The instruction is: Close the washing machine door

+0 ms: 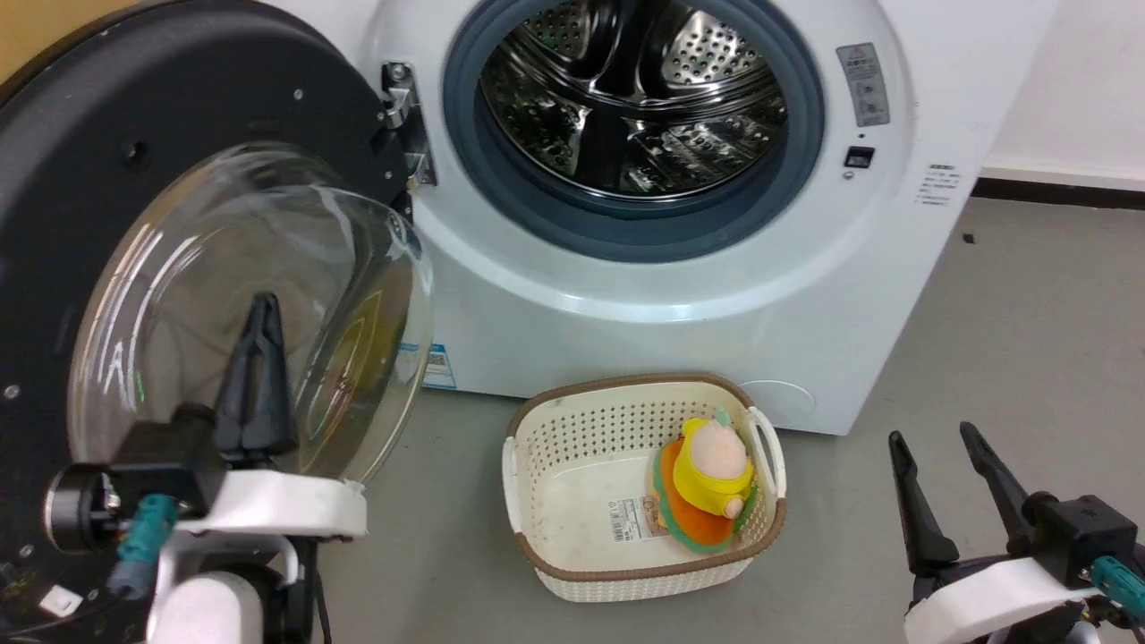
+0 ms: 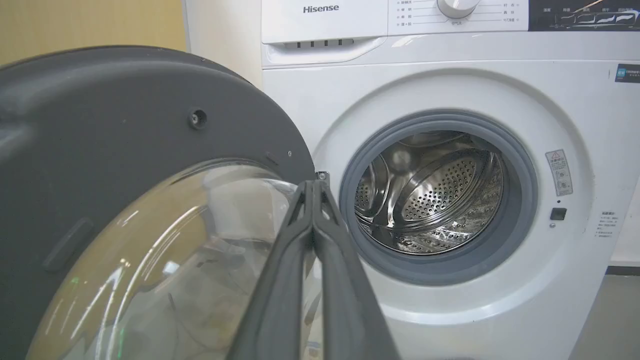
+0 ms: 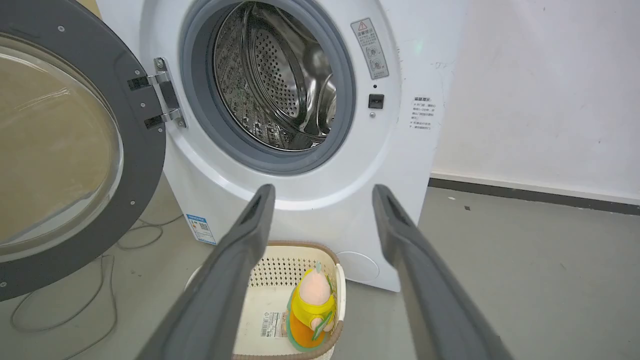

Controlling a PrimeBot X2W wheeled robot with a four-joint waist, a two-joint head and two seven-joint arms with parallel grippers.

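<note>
The washing machine door [image 1: 179, 107] stands wide open at the left, hinged on the white washing machine [image 1: 680, 340], its glass bowl [image 1: 268, 295] bulging toward me. The steel drum [image 1: 626, 98] shows inside the grey gasket [image 1: 644, 224]. My left gripper [image 1: 262, 302] is shut with nothing in it, its fingers upright in front of the glass bowl; I cannot tell if they touch it. In the left wrist view the shut left gripper [image 2: 312, 184] points past the door [image 2: 125, 110] toward the drum mouth. My right gripper [image 1: 930, 436] hangs open at the lower right, far from the door [image 3: 142, 150].
A cream perforated basket [image 1: 572, 447] sits on the grey floor in front of the machine, holding a yellow and orange plush toy [image 1: 711, 474]. A thin cable [image 3: 100, 300] lies on the floor under the door. A white wall [image 3: 540, 90] stands right of the machine.
</note>
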